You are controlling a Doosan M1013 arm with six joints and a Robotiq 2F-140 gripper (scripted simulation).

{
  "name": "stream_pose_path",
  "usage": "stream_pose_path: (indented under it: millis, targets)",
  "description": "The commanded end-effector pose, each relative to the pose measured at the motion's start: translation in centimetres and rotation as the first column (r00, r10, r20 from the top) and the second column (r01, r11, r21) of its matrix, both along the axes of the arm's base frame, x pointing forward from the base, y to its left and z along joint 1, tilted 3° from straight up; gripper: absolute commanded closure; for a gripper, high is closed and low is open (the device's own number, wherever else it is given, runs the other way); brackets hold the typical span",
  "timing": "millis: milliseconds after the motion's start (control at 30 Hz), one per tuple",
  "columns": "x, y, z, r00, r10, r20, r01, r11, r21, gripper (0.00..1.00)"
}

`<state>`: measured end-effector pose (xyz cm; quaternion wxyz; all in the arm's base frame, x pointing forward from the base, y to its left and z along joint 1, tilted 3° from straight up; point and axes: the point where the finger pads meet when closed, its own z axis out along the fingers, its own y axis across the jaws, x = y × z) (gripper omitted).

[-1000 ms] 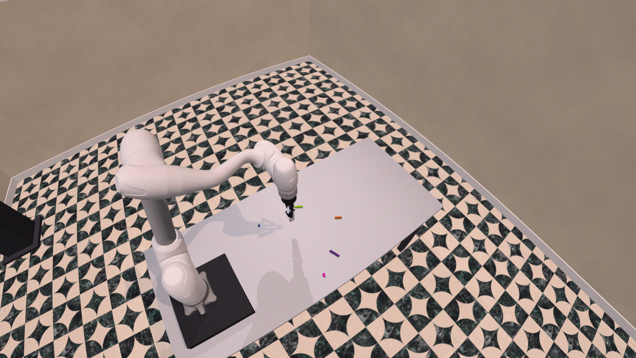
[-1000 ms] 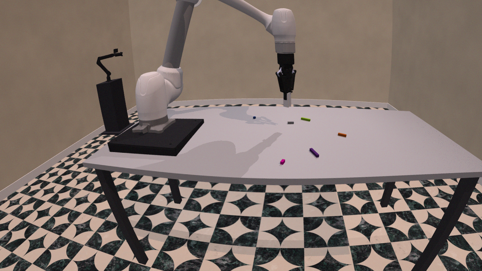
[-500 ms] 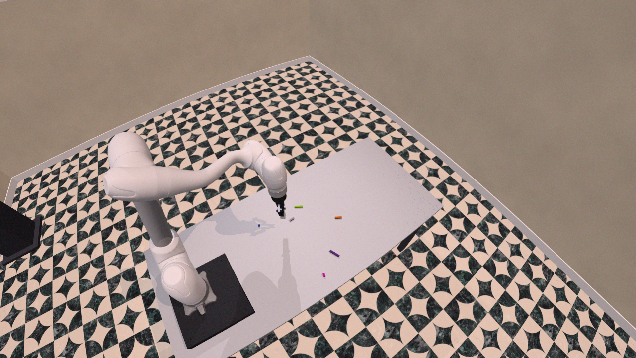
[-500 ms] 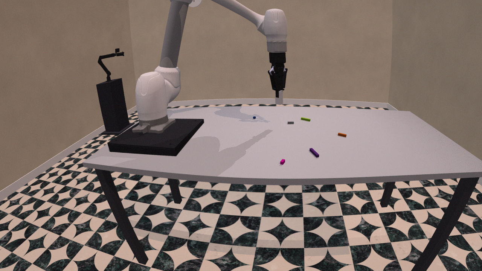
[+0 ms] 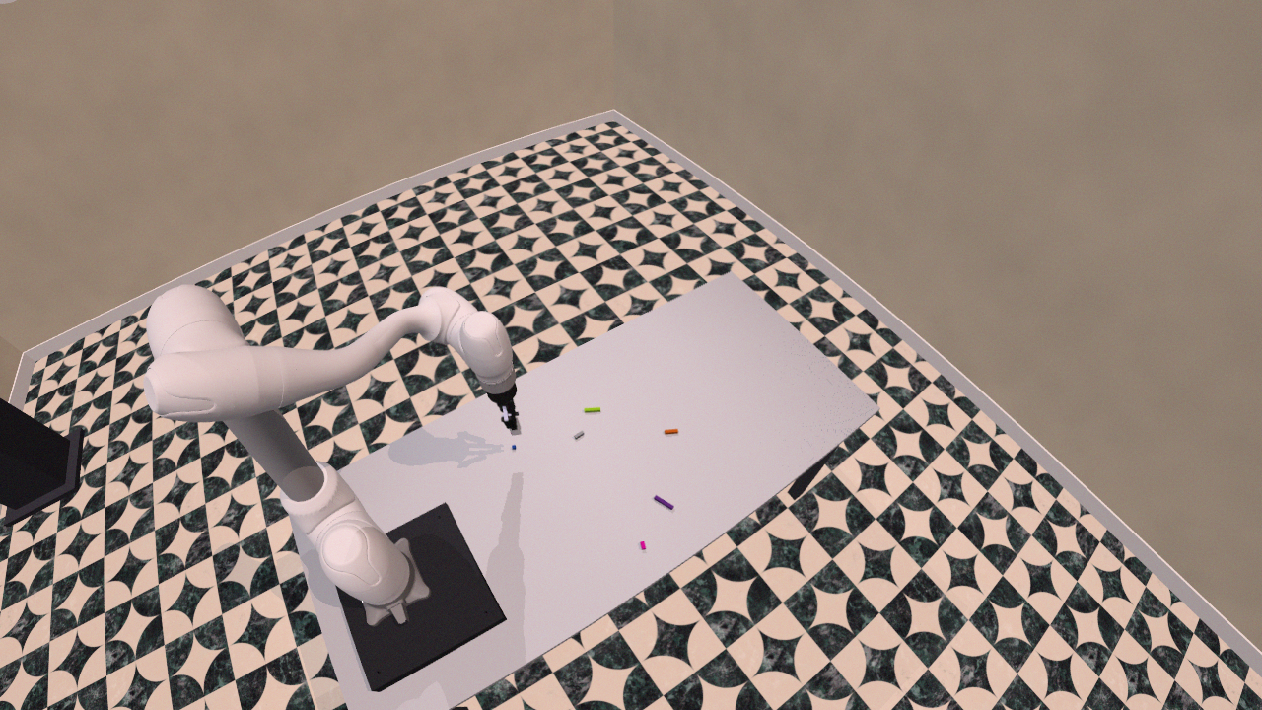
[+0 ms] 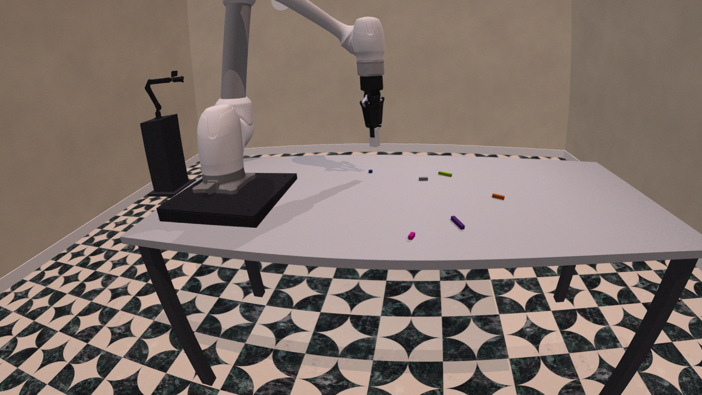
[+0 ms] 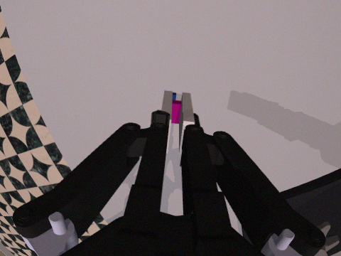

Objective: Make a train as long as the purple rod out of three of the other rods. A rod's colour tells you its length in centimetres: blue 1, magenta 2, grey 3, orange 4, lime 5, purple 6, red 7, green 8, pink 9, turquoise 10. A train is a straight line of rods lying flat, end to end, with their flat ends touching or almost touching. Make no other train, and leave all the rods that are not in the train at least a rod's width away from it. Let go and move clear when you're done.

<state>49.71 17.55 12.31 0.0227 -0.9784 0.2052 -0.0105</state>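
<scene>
While the gripper (image 5: 511,425) (image 6: 374,140) (image 7: 175,104) stands raised over the table (image 5: 749,353) (image 6: 564,220) (image 7: 106,53), its fingers are nearly together, closed on a held magenta rod (image 7: 176,113). The rod is seen only in the wrist view.

The blue rod (image 5: 513,448) (image 6: 370,171) (image 7: 174,95) lies on the table below the fingertips, apart from them; the wrist view shows part of it through the finger gap, beyond the held piece. Its long axis is too small to tell. The sole arm serves both.

Farther out, a grey rod (image 5: 579,435) (image 6: 423,178) lies between the blue rod and an orange rod (image 5: 671,431) (image 6: 498,196), with a lime rod (image 5: 592,409) (image 6: 445,174) near the grey. The purple rod (image 5: 664,502) (image 6: 457,222) and a loose magenta rod (image 5: 642,545) (image 6: 411,235) lie well apart from these, towards the long edge.

Assessment: blue, magenta and grey make the required length; no train is formed. The coming placement probably turns on matching the held rod's axis to the blue rod's, flat end to flat end. A skewed descent could nudge the small blue piece.
</scene>
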Motion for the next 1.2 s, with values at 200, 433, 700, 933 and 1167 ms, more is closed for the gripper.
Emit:
stream_pose_path:
  millis: [200, 433, 700, 933, 1167]
  targets:
    - [-0.1, 0.1, 0.0, 1.0, 0.002, 0.001, -0.002, 1.0, 0.0, 0.88]
    - [-0.1, 0.1, -0.5, 1.0, 0.002, 0.0, -0.002, 1.0, 0.0, 0.88]
    - [0.0, 0.3, -3.2, 1.0, 0.002, 0.0, -0.002, 1.0, 0.0, 0.88]
    - [0.1, 0.5, -5.5, 1.0, 0.002, 0.0, -0.002, 1.0, 0.0, 0.88]
    - [0.2, 0.6, -7.9, 1.0, 0.002, 0.0, -0.002, 1.0, 0.0, 0.88]
